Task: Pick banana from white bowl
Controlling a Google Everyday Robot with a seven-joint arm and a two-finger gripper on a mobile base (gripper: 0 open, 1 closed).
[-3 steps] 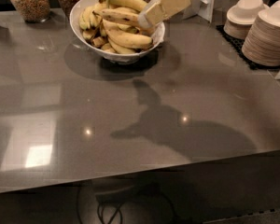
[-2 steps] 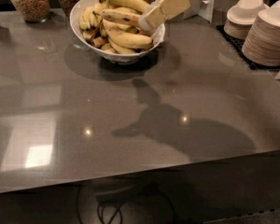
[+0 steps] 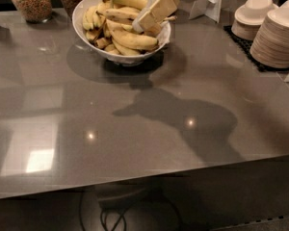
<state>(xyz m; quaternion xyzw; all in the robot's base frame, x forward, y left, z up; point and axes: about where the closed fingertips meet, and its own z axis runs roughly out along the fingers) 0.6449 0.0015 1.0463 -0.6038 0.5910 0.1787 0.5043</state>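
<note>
Gripper (image 3: 148, 19) is above the white bowl (image 3: 129, 57) at the far side, over the bananas (image 3: 133, 40). It's open, not gripping one.

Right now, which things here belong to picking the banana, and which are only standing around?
For the job:
white bowl
bananas in it
claw, low over the bananas in the bowl

Only standing around:
four glass jars
small stacked bowls
stacked plates
</note>
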